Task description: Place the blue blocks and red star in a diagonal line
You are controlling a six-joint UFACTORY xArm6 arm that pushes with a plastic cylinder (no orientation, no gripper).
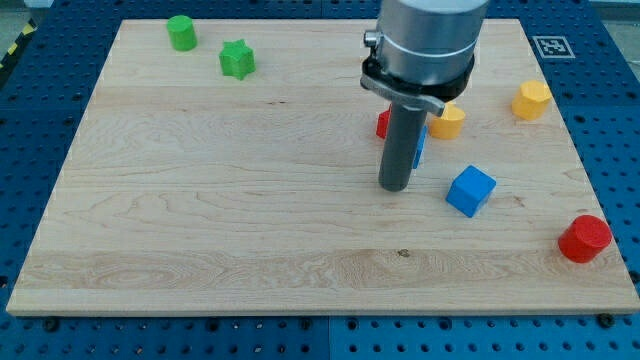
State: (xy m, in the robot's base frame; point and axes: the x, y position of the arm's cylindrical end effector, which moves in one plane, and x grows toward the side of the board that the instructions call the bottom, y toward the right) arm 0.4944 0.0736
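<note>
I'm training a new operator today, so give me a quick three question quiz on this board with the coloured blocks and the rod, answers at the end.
1. True or false: my tip touches the blue cube.
2. Multiple choice: which two blocks sit at the view's top left? A) yellow ones B) green cylinder and green star C) red ones
3. Fill in: the block nearest the view's bottom right corner is the ___ cylinder.

Key: 1 false, they stand apart, the cube to the view's right of the tip. 2 B. 3 red.
</note>
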